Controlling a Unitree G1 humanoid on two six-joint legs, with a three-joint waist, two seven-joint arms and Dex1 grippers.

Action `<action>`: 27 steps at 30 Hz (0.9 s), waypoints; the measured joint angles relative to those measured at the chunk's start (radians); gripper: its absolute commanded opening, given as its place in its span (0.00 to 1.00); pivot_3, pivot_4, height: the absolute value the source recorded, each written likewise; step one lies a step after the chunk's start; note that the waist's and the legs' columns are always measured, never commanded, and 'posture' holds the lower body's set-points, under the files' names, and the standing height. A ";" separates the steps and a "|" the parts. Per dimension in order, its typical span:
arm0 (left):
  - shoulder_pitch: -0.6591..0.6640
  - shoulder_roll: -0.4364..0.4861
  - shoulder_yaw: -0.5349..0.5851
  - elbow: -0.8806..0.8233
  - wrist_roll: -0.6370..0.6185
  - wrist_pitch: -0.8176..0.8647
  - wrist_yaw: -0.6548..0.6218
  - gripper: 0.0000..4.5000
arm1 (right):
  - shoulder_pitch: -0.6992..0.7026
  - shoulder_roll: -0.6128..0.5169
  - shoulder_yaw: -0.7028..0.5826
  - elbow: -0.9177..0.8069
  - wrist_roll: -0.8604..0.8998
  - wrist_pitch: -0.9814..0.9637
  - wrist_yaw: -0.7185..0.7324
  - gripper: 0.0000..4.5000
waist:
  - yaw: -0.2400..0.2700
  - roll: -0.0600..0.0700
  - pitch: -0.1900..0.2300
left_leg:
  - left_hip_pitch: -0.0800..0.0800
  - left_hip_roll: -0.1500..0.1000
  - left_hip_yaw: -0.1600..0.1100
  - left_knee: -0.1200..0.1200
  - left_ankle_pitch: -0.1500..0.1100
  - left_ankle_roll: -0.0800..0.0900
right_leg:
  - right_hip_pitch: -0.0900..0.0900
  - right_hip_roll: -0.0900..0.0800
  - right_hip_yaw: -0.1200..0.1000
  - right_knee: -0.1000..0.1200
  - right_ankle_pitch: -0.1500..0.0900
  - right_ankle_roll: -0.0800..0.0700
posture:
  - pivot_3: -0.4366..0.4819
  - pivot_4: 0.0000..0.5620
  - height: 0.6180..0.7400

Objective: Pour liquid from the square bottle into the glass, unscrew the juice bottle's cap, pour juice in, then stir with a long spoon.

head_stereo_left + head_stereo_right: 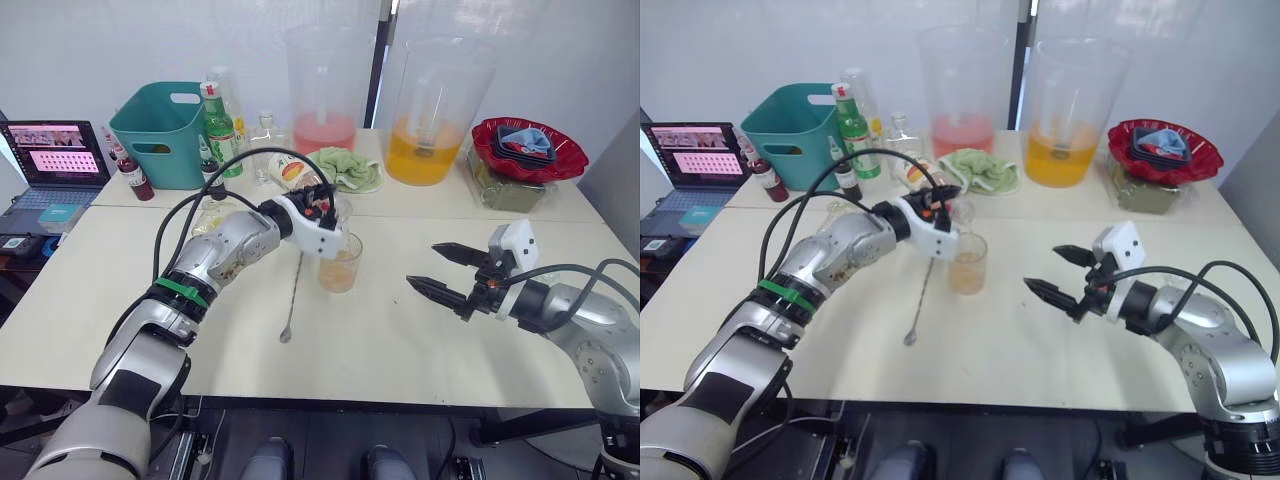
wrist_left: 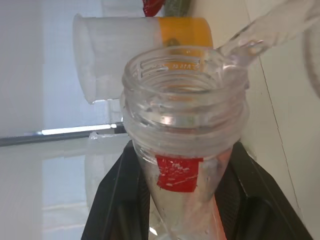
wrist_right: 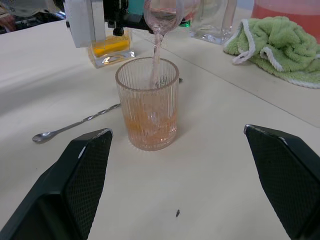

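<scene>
1. At frame center, the left gripper (image 1: 322,208) clamps its fingers on the juice bottle (image 2: 185,150), tipped mouth-down over the glass (image 1: 340,262).
2. A thin pinkish stream (image 3: 157,60) falls from the bottle's open mouth into the ribbed glass, which holds pale orange liquid.
3. The spoon (image 1: 292,296) lies flat on the table (image 1: 400,350), just left of the glass.
4. At right of frame, the right gripper (image 1: 448,272) hovers above the table with fingers spread wide, holding nothing, well apart from the glass.
5. The square bottle (image 3: 111,50), a little yellow liquid in its base, stands behind the glass.
6. Along the upper frame stand a teal bin (image 1: 160,132), green bottle (image 1: 218,128), two jugs and a green cloth (image 1: 345,167).
</scene>
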 measured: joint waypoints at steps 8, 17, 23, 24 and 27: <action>0.020 -0.054 0.133 -0.143 -0.245 0.202 -0.178 0.29 | -0.049 0.000 0.031 0.043 -0.018 0.000 0.022 0.99 | -0.005 0.000 0.000 | 0.000 0.000 0.000 0.000 0.000 0.000 | 0.000 0.000 0.000 0.000 0.000 0.000 | 0.48 0.27 1.00; 0.066 -0.134 0.332 -0.350 -0.525 0.574 -0.254 0.29 | -0.134 0.000 0.079 0.123 -0.036 -0.001 0.083 0.99 | -0.014 0.000 0.000 | 0.000 0.000 -0.001 0.001 0.000 0.000 | 0.000 0.000 0.000 0.001 0.000 0.000 | 0.48 0.27 1.00; 0.122 -0.141 0.459 -0.572 -0.705 0.901 -0.263 0.29 | -0.177 0.004 0.115 0.164 -0.033 -0.015 0.174 0.99 | -0.022 0.000 0.000 | 0.001 0.000 -0.002 0.001 0.000 0.000 | 0.000 0.000 0.000 0.001 0.000 0.000 | 0.48 0.27 1.00; 0.127 -0.141 0.464 -0.581 -0.710 0.914 -0.263 0.29 | -0.179 0.005 0.115 0.166 -0.032 -0.015 0.177 0.99 | -0.022 0.000 0.000 | 0.001 0.000 -0.002 0.001 0.000 0.000 | 0.000 0.000 0.001 0.001 0.000 0.000 | 0.48 0.27 1.00; 0.192 -0.121 0.536 -0.695 -0.804 1.121 -0.262 0.29 | -0.217 0.006 0.126 0.183 -0.028 -0.014 0.214 0.99 | -0.026 0.000 0.000 | 0.002 0.001 -0.003 0.000 0.000 0.000 | 0.000 0.001 0.001 0.002 0.000 0.000 | 0.48 0.27 1.00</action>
